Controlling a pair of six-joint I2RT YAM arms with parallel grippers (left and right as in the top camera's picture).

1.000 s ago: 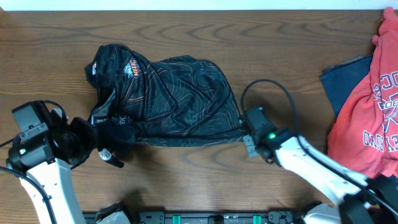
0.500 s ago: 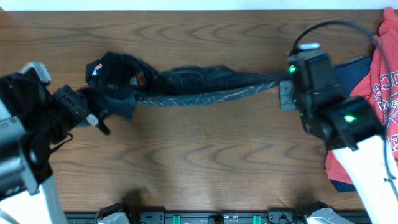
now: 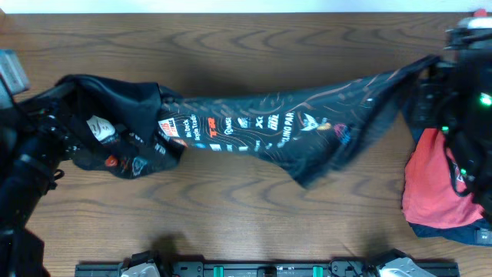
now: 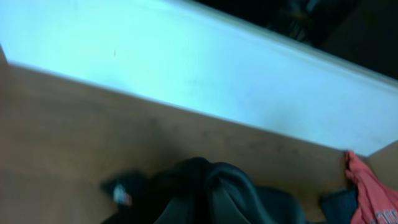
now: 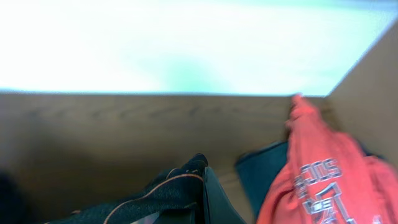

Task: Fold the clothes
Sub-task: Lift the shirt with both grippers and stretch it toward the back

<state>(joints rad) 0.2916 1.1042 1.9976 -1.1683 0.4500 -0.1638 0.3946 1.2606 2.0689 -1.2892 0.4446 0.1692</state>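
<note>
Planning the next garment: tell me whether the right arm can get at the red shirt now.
Probably not yet. The red shirt lies on the table well below the raised right arm, and the right gripper appears shut on the stretched black jersey and would have to let go first.

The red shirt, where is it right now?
In the overhead view the red shirt lies at the right side of the table, partly over a dark blue cloth. It is just past the right-hand end of the stretched black jersey.
</note>
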